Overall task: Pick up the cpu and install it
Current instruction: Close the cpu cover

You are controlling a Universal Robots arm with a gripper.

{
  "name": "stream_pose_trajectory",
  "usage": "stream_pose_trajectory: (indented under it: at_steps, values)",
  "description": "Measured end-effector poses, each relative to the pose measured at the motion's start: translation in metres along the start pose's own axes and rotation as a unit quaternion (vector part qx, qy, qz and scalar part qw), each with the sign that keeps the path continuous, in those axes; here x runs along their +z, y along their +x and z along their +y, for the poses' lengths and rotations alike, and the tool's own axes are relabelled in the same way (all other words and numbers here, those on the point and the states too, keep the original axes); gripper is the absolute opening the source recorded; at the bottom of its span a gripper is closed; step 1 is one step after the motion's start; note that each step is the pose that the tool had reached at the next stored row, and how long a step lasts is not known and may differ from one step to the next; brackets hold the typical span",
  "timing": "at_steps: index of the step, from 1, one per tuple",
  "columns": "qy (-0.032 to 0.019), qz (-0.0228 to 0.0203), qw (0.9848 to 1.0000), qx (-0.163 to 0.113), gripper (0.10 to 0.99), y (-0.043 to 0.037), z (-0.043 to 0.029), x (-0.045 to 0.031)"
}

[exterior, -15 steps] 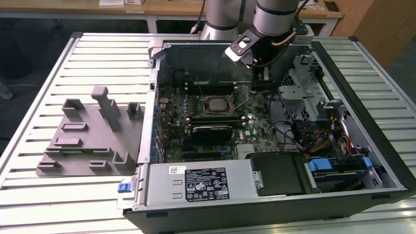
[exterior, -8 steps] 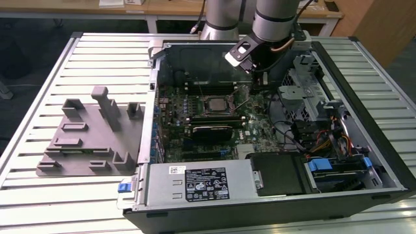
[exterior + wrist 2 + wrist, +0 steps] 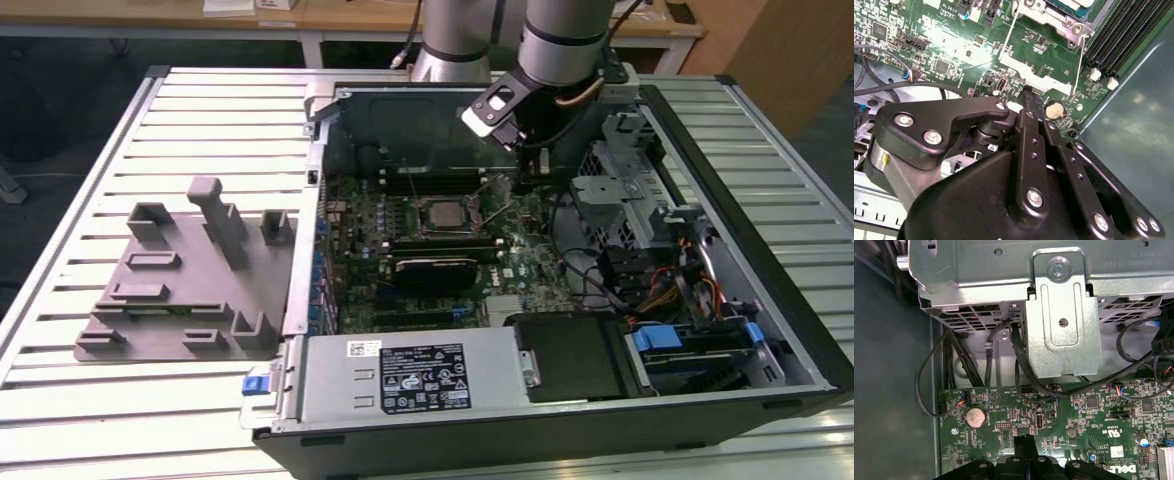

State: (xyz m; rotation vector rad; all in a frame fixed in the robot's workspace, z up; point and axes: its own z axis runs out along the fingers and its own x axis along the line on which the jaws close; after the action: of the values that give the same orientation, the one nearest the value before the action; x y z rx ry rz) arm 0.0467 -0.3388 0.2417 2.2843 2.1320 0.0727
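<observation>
Under the claw (image 3: 1029, 95) the green board (image 3: 1019, 45) lies open. Just beyond its tips stand the socket frame (image 3: 1051, 17) and memory slots (image 3: 1124, 30). Behind it, a metal bracket (image 3: 1061, 325) and black cables (image 3: 965, 365) crowd in. The case wall (image 3: 1134, 130) rises just beside it.

1. Motherboard (image 3: 1074, 420): green, fine pale traces, small black chips.
2. Gripper (image 3: 1029, 95): matte black, silver screw heads.
3. cpu (image 3: 438, 213): silver-grey top.
4. Fixture plate (image 3: 174, 290): plain grey.
5. Table (image 3: 200, 120): pale metal, ribbed stripes.
6. Case (image 3: 534, 445): black shell.
7. Drive bracket (image 3: 1064, 315): bare silver.
8. Coin cell (image 3: 975, 417): silver.
9. Latch (image 3: 255, 385): blue.
</observation>
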Motion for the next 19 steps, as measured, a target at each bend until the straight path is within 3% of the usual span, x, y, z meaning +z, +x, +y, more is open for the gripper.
stream_pose_trajectory:
  at_steps: [3, 8, 19]
  values:
    - [0.0, 0.0001, 1.0, 0.0, 0.106, -0.0001, -0.0021, 0.0001]
    - [0.0, 0.0, 1.0, 0.0, 0.106, -0.0008, -0.0123, -0.0004]
    - [-0.001, 0.0002, 1.0, 0.0, 0.106, -0.0029, -0.0426, -0.0018]
